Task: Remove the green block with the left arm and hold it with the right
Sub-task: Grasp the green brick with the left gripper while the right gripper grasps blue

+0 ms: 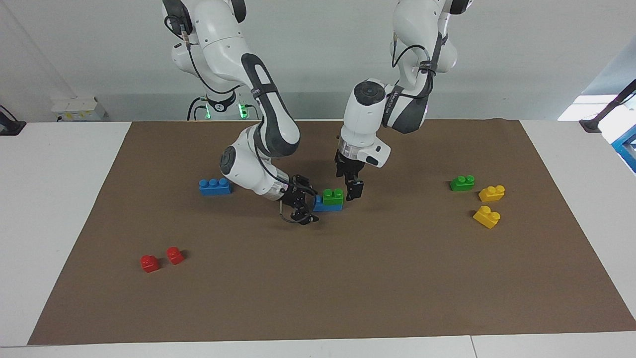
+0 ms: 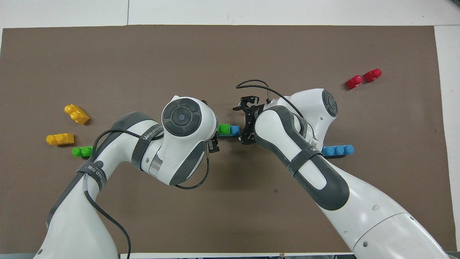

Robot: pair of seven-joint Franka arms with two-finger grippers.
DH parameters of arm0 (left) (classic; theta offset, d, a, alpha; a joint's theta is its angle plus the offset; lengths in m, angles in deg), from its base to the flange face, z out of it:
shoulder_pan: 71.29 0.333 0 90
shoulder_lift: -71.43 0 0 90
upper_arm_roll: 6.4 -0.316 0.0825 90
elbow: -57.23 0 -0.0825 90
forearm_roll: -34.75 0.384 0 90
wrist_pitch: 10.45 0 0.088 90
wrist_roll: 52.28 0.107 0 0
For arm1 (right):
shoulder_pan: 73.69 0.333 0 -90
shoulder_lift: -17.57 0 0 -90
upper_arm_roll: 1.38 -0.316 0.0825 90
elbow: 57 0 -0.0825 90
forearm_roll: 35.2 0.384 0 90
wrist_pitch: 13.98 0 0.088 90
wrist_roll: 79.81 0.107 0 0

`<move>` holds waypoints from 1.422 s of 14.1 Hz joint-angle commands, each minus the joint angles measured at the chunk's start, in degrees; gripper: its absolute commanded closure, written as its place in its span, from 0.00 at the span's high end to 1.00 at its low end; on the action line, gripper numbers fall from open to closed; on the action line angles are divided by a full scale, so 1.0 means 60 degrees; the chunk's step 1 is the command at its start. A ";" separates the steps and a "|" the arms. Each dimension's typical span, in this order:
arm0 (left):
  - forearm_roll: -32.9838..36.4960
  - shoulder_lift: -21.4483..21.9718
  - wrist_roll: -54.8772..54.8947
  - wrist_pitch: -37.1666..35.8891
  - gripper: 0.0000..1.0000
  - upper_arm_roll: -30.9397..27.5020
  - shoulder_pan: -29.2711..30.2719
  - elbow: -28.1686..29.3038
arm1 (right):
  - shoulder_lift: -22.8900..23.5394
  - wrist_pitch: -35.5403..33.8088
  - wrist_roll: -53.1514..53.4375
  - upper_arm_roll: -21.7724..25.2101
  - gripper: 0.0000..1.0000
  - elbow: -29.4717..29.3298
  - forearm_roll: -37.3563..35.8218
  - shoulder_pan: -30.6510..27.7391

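The green block (image 1: 333,195) sits on one end of a blue brick (image 1: 320,205) in the middle of the brown mat; it also shows in the overhead view (image 2: 224,128) with the blue brick (image 2: 235,130). My left gripper (image 1: 352,189) is open and still well above the table, near the green block at its end toward the left arm; in the overhead view the wrist hides most of it. My right gripper (image 1: 303,201) is open and low at the blue brick's free end, its jaws spread wide, also in the overhead view (image 2: 243,125).
A second green block (image 1: 462,183) and two yellow bricks (image 1: 491,193) (image 1: 486,217) lie toward the left arm's end. A loose blue three-stud brick (image 1: 215,186) and two red pieces (image 1: 149,263) (image 1: 175,255) lie toward the right arm's end.
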 commanded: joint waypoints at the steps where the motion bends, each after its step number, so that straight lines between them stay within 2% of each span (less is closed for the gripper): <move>1: 0.0302 -0.0148 -0.0403 0.0272 1.00 -0.0158 -0.0296 0.0041 | 0.0048 0.0341 -0.0367 0.0017 0.91 0.0071 0.0439 0.0022; 4: 0.0420 -0.0352 -0.0520 0.0433 1.00 -0.0158 -0.0311 0.0055 | 0.0077 0.0546 -0.0337 0.0017 0.77 0.0071 0.0658 0.0153; 5: 0.0434 -0.0367 -0.0535 0.0476 1.00 -0.0158 -0.0325 0.0055 | 0.0078 0.0663 -0.0337 0.0017 0.68 0.0086 0.0731 0.0153; 7: 0.0434 -0.0368 -0.0608 0.0506 1.00 -0.0158 -0.0326 0.0055 | 0.0078 0.0679 -0.0337 0.0017 0.43 0.0086 0.0747 0.0153; 9: 0.0478 -0.0368 -0.0710 0.0564 1.00 -0.0158 -0.0311 0.0070 | 0.0078 0.0664 -0.0352 0.0017 0.09 0.0071 0.0848 0.0153; 10: 0.0493 -0.0382 -0.0740 0.0579 1.00 -0.0158 -0.0325 0.0070 | 0.0078 0.0664 -0.0352 0.0017 0.00 0.0071 0.0878 0.0153; 19: 0.0536 -0.0587 -0.0843 0.0901 1.00 -0.0231 -0.0384 0.0070 | 0.0107 0.0708 -0.0017 0.0032 0.00 0.0027 0.0893 0.0139; 20: 0.0740 -0.0602 -0.0872 0.1003 0.97 -0.0231 -0.0355 0.0070 | 0.0107 0.0708 0.0057 0.0032 0.00 0.0027 0.0893 0.0153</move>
